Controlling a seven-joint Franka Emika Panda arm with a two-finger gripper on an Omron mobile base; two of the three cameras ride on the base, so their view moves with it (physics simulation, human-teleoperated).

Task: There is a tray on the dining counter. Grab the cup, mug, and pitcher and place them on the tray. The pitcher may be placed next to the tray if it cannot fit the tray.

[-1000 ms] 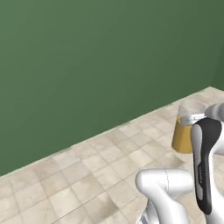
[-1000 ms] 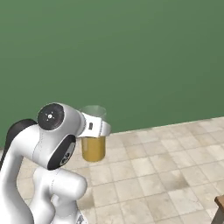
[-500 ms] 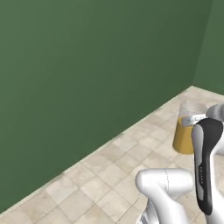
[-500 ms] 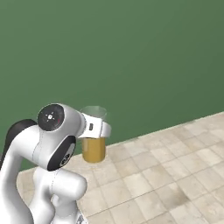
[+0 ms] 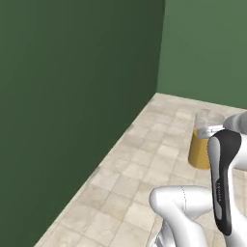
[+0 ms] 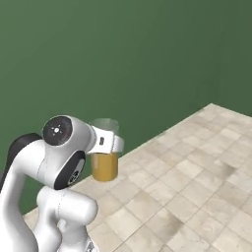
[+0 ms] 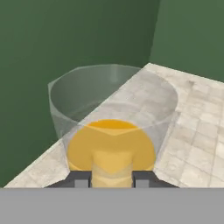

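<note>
At the right edge of the left base frame, the pitcher [image 5: 204,144] hung in the air beside the arm, its clear upper wall and yellow-orange lower part showing above the tiled floor [image 5: 144,159]. Left of centre in the right base frame the same pitcher [image 6: 105,157] sat against the white wrist, lifted clear of the floor [image 6: 197,197] and held upright. At the bottom centre of the hand frame the gripper [image 7: 111,177] was closed on the pitcher [image 7: 113,127], one dark fingertip on each side of a yellow-orange part of the vessel, probably its handle, with the rim open toward the upper part of the frame.

Behind it stood only dark green walls [image 5: 72,96] meeting at a corner in the upper middle of the left base frame, and beige tiles below. No tray, table, cup or mug could be seen from here, so whether the cup and mug were already delivered could not be told.

Judging from this, the pitcher had been picked up and was in transit, with the base facing away from any work surface. What remained, at the least, was to reach the tray and set the pitcher on it or beside it; the state of the other two items stayed unknown.
</note>
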